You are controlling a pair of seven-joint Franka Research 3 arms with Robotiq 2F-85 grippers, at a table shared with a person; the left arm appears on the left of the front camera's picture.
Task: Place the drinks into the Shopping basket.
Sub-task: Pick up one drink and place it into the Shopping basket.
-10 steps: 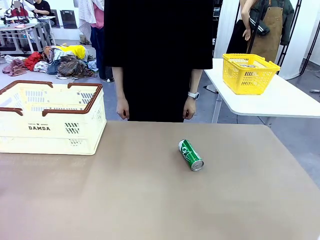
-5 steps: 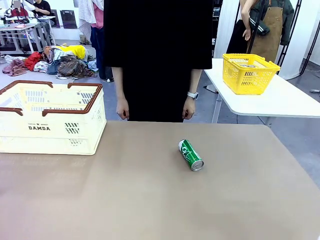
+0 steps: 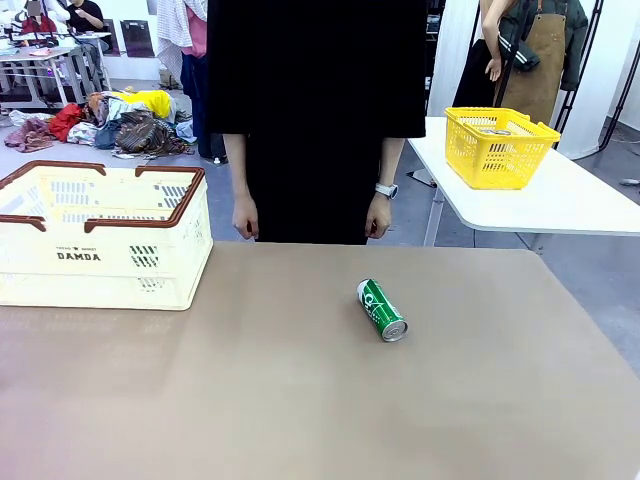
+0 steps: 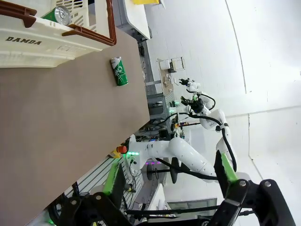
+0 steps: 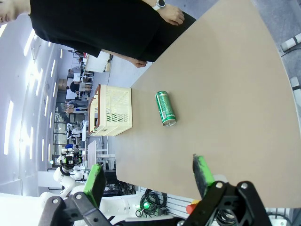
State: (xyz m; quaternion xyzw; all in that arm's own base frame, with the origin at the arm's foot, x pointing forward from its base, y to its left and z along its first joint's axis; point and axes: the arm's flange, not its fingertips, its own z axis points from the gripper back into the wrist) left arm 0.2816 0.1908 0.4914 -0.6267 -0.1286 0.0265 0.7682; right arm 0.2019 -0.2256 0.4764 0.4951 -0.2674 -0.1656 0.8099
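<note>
A green can (image 3: 381, 309) lies on its side on the brown table (image 3: 300, 410), a little right of the middle, with one silver end turned toward the robot's side. The white basket (image 3: 110, 270) stands at the left of the table, well apart from this can. In the left wrist view a second can (image 4: 57, 15) is already inside the basket. The left gripper (image 4: 168, 165) has its jaws wide apart and holds nothing. The right gripper (image 5: 148, 165) is also wide and empty. Neither is near the can on the table.

I judge that the pick-up has not begun, so all the risks are ahead. The can is round and rests on its side. If one finger touches it before the other, it may roll away, perhaps toward the table edge. The jaws should close across the narrow body. With a wrong wrist angle the can could slip out. The metal is probably thin, so a hard squeeze may dent it. The way to the basket is long and its brown rim is high, so a low carry could hit the wall. The person (image 3: 315, 100) stands at the far edge, one hand (image 3: 378, 215) hanging close to the table. A wide swing could come near it.
</note>
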